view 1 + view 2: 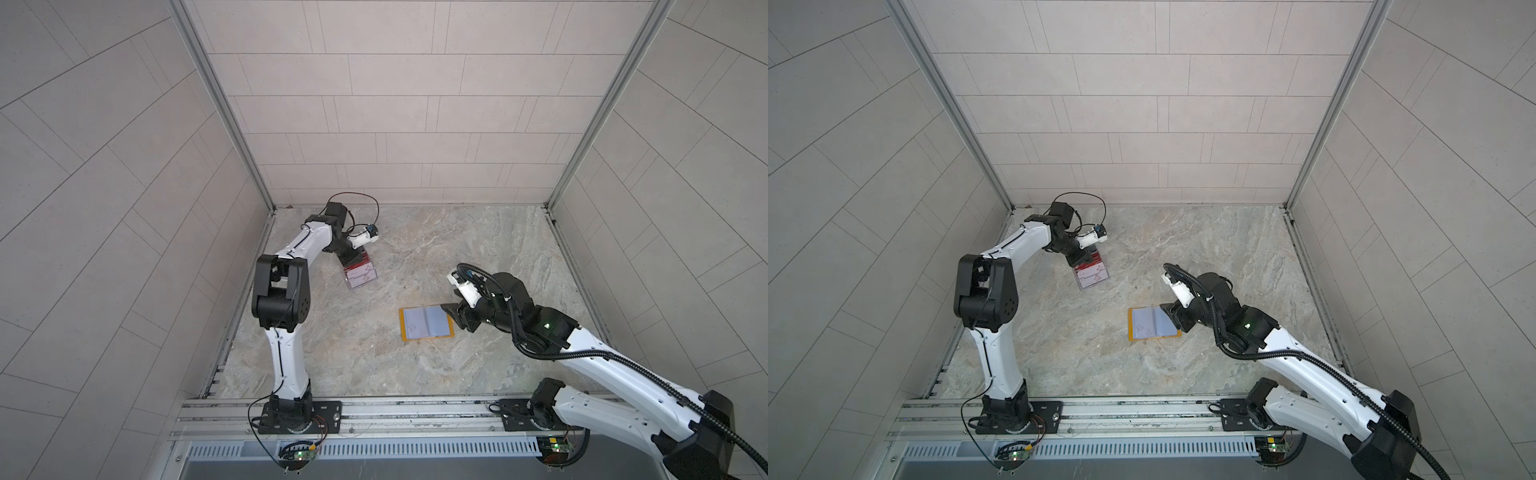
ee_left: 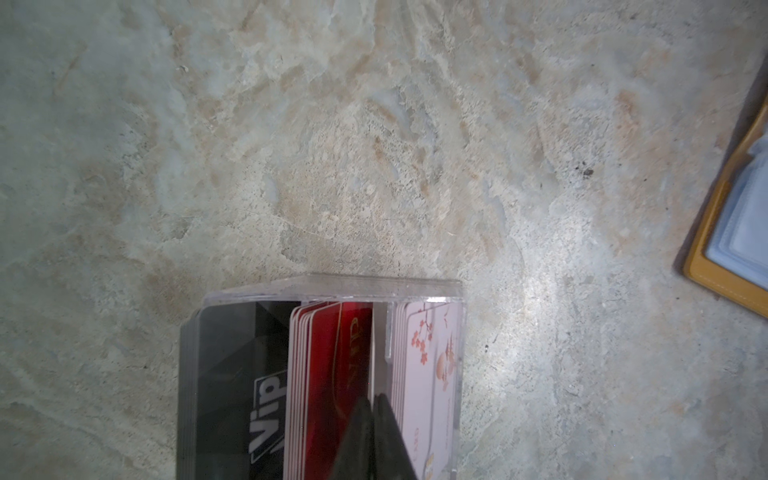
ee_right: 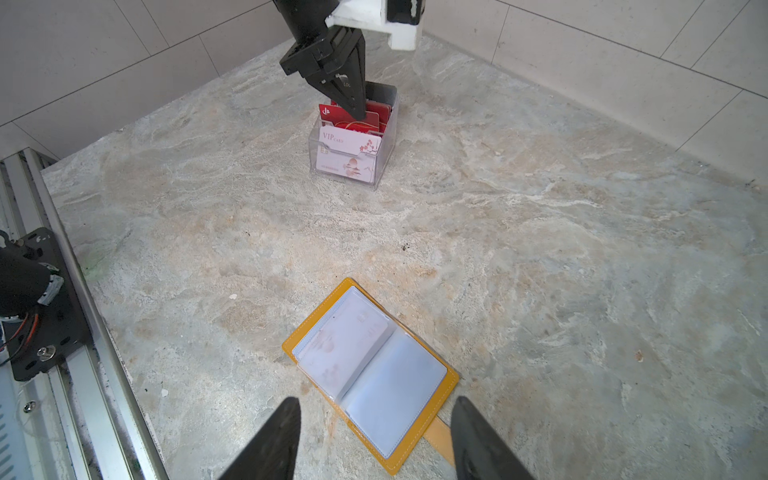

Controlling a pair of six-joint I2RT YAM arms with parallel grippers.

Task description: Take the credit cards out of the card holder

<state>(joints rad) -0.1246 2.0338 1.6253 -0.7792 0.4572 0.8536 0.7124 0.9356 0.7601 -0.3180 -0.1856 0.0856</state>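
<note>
Several glossy red cards, perhaps plastic

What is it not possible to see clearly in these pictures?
- Whether the left hand pinches a red card: left wrist view, its shut fingers cover the spot.
- Cards inside the card holder: right wrist view, cloudy sleeves blur them.
- End of the strap tab: right wrist view, the right hand covers it.

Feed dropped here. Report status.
Left gripper shut, fingers down among credit cards in acrylic box. Right gripper open, over card holder, lying open flat. Nothing in the way.
</note>
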